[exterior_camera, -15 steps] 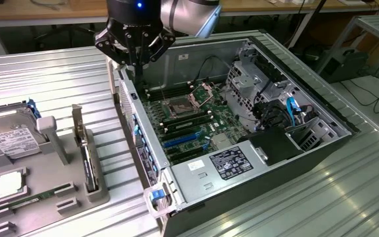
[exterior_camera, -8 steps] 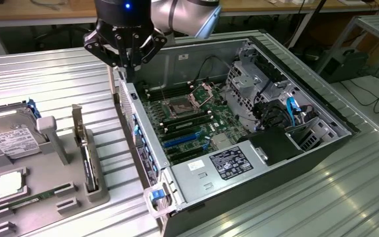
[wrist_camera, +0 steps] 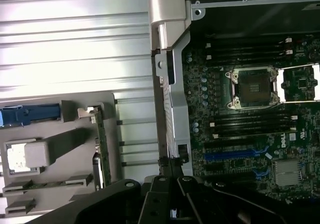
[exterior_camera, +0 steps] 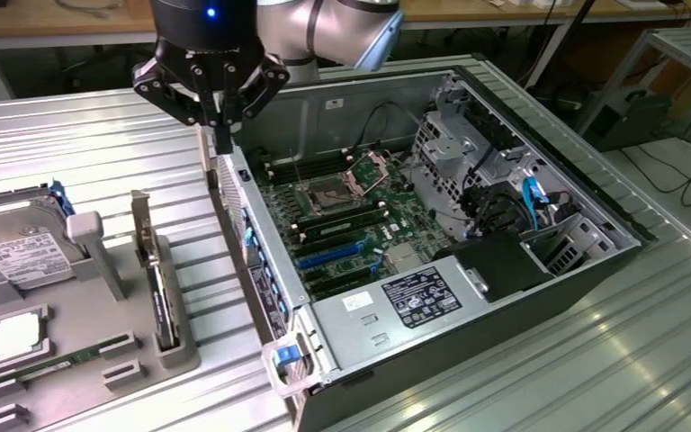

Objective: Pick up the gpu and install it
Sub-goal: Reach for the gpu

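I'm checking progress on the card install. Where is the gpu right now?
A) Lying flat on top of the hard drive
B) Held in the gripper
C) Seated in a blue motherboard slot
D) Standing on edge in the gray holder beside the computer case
D: the gpu stands on edge in a slot of the gray holder, while the shut gripper is over the near wall of the computer case, well apart from the card.

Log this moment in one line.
hand: shut, empty, above side wall of open computer case | gpu: on edge in gray holder, untouched | install: not done
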`<action>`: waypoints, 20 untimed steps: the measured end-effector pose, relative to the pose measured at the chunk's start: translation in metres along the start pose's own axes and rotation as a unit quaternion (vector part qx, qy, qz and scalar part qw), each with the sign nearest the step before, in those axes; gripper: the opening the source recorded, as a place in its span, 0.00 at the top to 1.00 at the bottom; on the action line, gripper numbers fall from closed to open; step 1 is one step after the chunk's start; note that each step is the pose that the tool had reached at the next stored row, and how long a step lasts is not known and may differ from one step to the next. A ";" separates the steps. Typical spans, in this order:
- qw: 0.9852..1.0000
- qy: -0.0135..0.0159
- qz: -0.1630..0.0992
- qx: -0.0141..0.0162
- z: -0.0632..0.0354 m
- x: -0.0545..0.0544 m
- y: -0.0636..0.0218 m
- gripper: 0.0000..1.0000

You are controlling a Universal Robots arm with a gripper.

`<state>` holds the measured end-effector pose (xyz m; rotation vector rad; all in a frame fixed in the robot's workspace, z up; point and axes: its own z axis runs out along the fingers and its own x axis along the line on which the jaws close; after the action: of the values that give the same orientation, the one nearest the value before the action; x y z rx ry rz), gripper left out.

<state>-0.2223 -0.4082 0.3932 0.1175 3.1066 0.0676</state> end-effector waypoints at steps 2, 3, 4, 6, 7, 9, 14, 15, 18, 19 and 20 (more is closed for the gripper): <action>1.000 0.000 0.000 0.000 -0.0001 0.004 -0.0007 0.89; 1.000 0.000 0.000 0.000 -0.0002 0.006 -0.0010 0.89; 1.000 0.000 0.000 0.000 -0.0003 0.008 -0.0014 0.89; 1.000 0.000 0.000 0.000 -0.0004 0.012 -0.0021 0.89; 1.000 0.000 0.000 0.000 -0.0005 0.013 -0.0024 0.89; 1.000 0.000 0.000 0.000 -0.0007 0.017 -0.0030 0.89; 1.000 0.000 -0.001 0.000 -0.0010 0.027 -0.0041 0.89; 1.000 0.000 -0.001 0.000 -0.0011 0.030 -0.0044 0.89; 1.000 0.000 -0.002 0.000 -0.0014 0.038 -0.0058 0.89; 1.000 0.000 -0.003 0.000 -0.0015 0.040 -0.0062 0.89; 1.000 0.000 -0.003 0.000 -0.0015 0.042 -0.0066 0.89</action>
<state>-0.2649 -0.4116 0.3932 0.1083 3.1071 0.0678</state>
